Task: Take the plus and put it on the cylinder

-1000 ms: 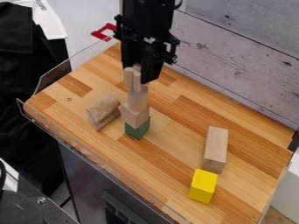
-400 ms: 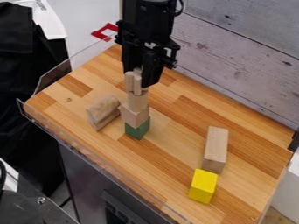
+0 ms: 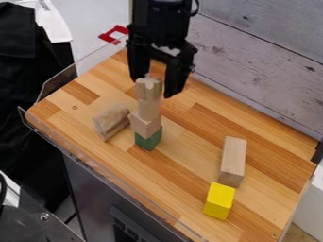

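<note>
Hanging with fingers [image 3: 174, 80] wide apart, the claw [image 3: 152, 88] brackets the plus [image 3: 148, 88] atop the cylinder [image 3: 148, 109]

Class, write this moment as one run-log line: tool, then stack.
tool: open, beside plus | plus: on cylinder | cylinder: on bare-wood block | bare-wood block: on green block | placement: made

Camera view: I'm making out no readable text, numbers or brands.
Counter [image 3: 180, 172]: I'm finding no legible labels or signs.
</note>
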Tool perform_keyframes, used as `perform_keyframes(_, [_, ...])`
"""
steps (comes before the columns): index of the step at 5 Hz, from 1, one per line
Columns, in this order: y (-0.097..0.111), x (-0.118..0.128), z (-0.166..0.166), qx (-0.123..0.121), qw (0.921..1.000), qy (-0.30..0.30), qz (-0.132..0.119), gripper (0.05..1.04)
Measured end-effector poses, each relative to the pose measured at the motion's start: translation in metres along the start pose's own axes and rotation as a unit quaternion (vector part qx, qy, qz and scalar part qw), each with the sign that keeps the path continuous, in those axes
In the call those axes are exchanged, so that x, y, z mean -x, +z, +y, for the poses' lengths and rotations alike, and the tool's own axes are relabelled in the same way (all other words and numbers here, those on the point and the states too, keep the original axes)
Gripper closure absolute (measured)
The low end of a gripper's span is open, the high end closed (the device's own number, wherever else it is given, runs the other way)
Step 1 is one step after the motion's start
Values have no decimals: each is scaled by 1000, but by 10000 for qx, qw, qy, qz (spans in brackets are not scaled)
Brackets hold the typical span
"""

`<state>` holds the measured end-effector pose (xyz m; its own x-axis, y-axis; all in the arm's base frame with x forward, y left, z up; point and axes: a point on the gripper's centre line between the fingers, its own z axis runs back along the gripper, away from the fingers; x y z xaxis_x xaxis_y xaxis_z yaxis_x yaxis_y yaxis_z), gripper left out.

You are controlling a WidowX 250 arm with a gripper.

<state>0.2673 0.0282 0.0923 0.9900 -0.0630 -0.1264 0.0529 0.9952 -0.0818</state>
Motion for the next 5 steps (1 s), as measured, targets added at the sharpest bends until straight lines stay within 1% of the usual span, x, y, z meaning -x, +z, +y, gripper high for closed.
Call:
perform_keyframes(1, [24,6,1,-82,9994,84,-337,83])
perform_keyframes(2, [38,12,1,-342,9988,4,-351,83])
perform_keyframes(3, [42,18,-14,-529,9983,-158,-165,83])
perform_keyframes(4, [35,25,-34,-445,9984,-356,-33,83])
perform_keyframes(5, [29,36,-51,-392,9985,-364,-144,83])
